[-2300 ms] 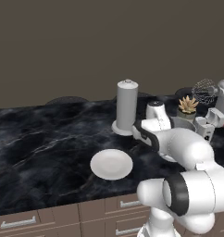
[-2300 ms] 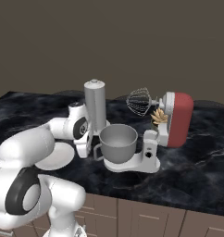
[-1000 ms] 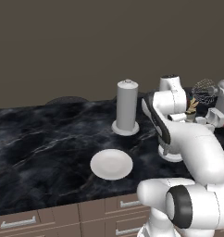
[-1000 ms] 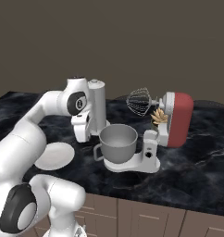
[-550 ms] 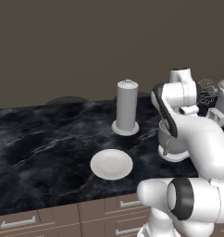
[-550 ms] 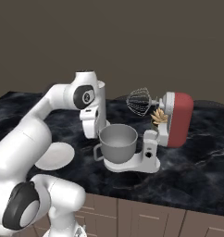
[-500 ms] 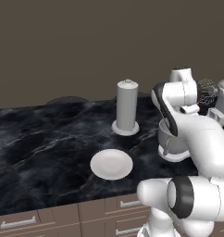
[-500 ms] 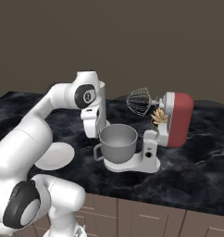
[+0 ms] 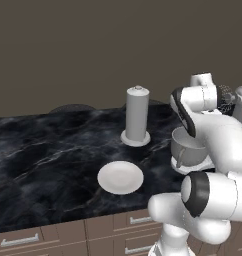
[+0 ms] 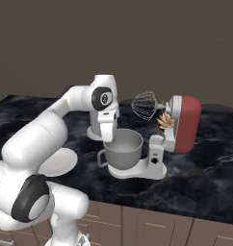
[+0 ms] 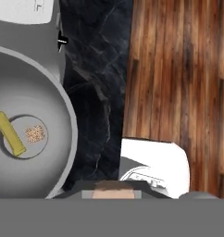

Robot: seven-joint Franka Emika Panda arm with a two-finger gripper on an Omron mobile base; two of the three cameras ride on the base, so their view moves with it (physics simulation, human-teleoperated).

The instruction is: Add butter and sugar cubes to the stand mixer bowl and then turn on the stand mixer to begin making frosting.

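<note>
We see the gripper (image 10: 110,139) pinched together on a tan sugar cube (image 11: 110,190) at the bowl (image 10: 123,153) rim, bottom centre of the frame. The butter (image 11: 9,133) and another cube (image 11: 34,134) lie inside, lower left of the hand view.

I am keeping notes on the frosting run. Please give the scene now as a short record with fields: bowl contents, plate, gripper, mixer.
bowl contents: the butter and one sugar cube lie on the bottom of the stand mixer bowl
plate: white plate on the counter, nothing on it
gripper: gripper shut on a sugar cube, at the bowl's rim
mixer: stand mixer head tilted back, whisk raised above the bowl
</note>
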